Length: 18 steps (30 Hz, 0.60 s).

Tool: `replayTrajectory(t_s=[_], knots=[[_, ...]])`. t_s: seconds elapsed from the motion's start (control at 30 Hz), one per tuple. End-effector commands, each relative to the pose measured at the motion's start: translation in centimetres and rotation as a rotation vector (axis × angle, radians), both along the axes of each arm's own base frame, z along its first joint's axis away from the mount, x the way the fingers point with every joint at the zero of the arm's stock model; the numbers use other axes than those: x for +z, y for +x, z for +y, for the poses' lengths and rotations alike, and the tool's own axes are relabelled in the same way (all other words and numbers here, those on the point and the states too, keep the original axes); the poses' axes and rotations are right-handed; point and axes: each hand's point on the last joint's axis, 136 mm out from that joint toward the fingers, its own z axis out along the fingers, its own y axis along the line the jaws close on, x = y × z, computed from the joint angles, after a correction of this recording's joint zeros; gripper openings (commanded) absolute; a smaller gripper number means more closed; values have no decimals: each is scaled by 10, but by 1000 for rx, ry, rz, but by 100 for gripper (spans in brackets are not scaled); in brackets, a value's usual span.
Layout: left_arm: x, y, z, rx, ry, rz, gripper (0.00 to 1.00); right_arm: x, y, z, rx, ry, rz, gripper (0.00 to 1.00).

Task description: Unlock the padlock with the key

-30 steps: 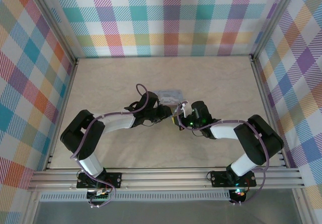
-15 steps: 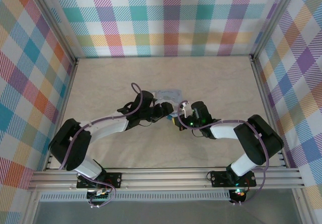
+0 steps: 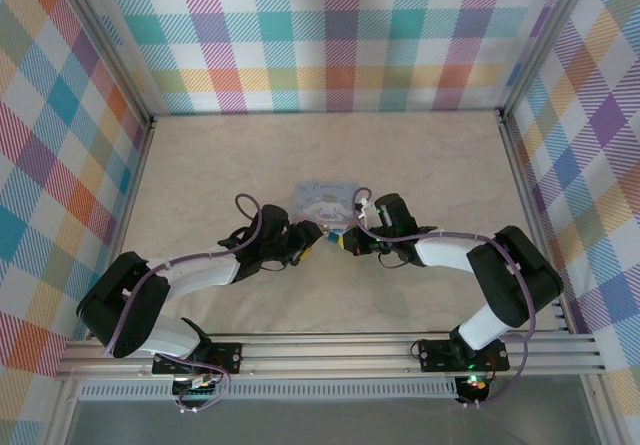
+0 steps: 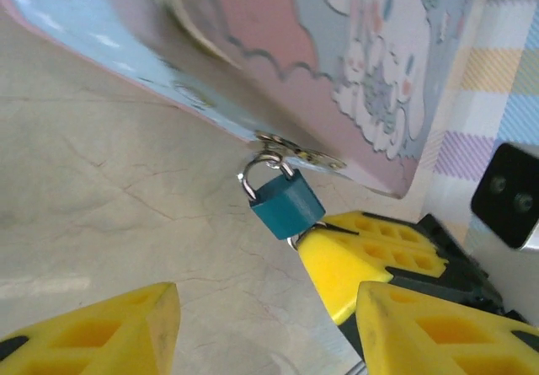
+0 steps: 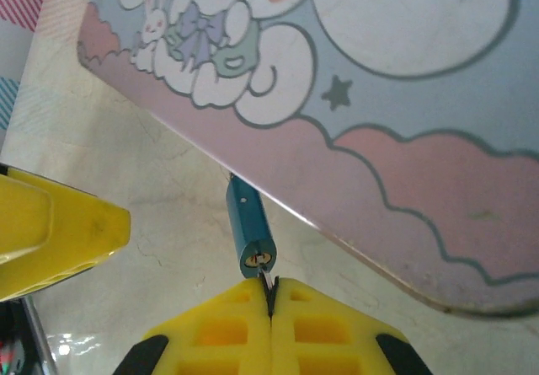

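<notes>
The small teal, block-shaped padlock (image 5: 250, 232) hangs by its shiny curved shackle from a metal hasp on the edge of the flat, pale blue cartoon-printed tin (image 5: 404, 97). Just off that edge, the right gripper (image 5: 271, 295) pinches its yellow fingers together on the thin metal key (image 5: 266, 279), whose tip meets the padlock's keyhole. The left gripper (image 4: 268, 329) is partly open beside the same edge, holding nothing.

Just ahead of right claw (image 5: 271, 295) tips: padlock (image 5: 251, 232) body in teal painted metal, smooth, satin; shackle (image 4: 253, 173) bright steel, polished. Pinched between those tips: key (image 5: 267, 281), thin bare metal. Beyond padlock: tin (image 5: 404, 97) lid, printed pastel, smooth, soft sheen; hasp (image 4: 295, 149) shiny metal. Under both claws: table (image 4: 101, 190), marble-look, smooth, faintly glossy. On left claw (image 4: 268, 308): fingers (image 4: 109, 333) yellow plastic, matt, slightly grainy, moulded pockets.
</notes>
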Motion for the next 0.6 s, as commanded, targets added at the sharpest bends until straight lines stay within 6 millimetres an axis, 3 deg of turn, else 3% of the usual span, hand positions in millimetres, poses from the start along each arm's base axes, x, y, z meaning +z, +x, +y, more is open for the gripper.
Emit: replayTrajectory(t_s=[0.0,0.57], knots=[[23,10,-1,89,-108,-26,56,7,-7,4,-24,29,118,0],[5,2,-19,132,-164,54,48,15,-23,13,-90,47,246,0]])
